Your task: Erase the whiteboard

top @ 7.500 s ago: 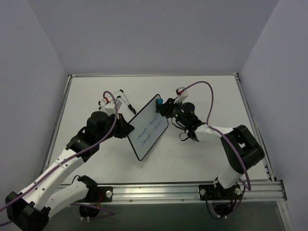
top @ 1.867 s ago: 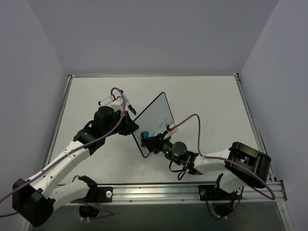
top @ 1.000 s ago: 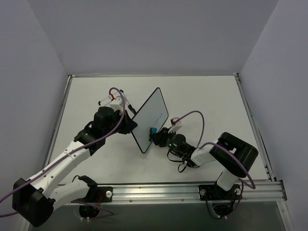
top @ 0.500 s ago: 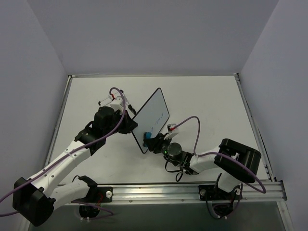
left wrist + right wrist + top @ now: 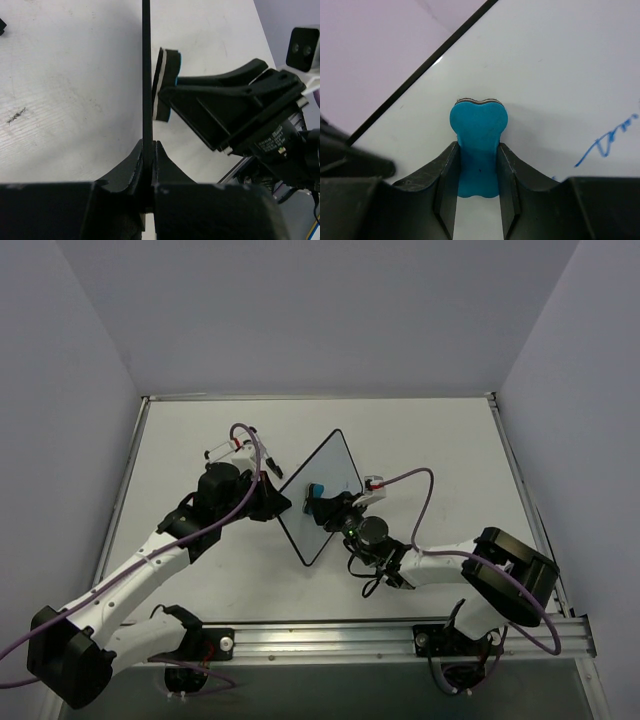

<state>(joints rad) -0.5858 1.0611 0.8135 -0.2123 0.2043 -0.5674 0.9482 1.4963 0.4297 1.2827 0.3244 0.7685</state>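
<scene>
Left pincer point(image 5: 276, 505) is clenched on the left edge of the whiteboard point(image 5: 337, 462), holding it propped at a tilt over the white surface point(image 5: 440, 440), near the middle of the overhead view. Right pincer point(image 5: 478, 150), reaching in from five o'clock, grasps a small blue eraser point(image 5: 478, 125) set against the board's face. A blue scribble point(image 5: 609, 140) lies at the eraser's three o'clock in the right wrist view.

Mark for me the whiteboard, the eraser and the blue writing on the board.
whiteboard point(image 5: 332, 460), top external view, bare white face near its far corner.
eraser point(image 5: 479, 125), right wrist view, blue back above the fingers.
blue writing point(image 5: 602, 142), right wrist view, middle of the stroke.
</scene>
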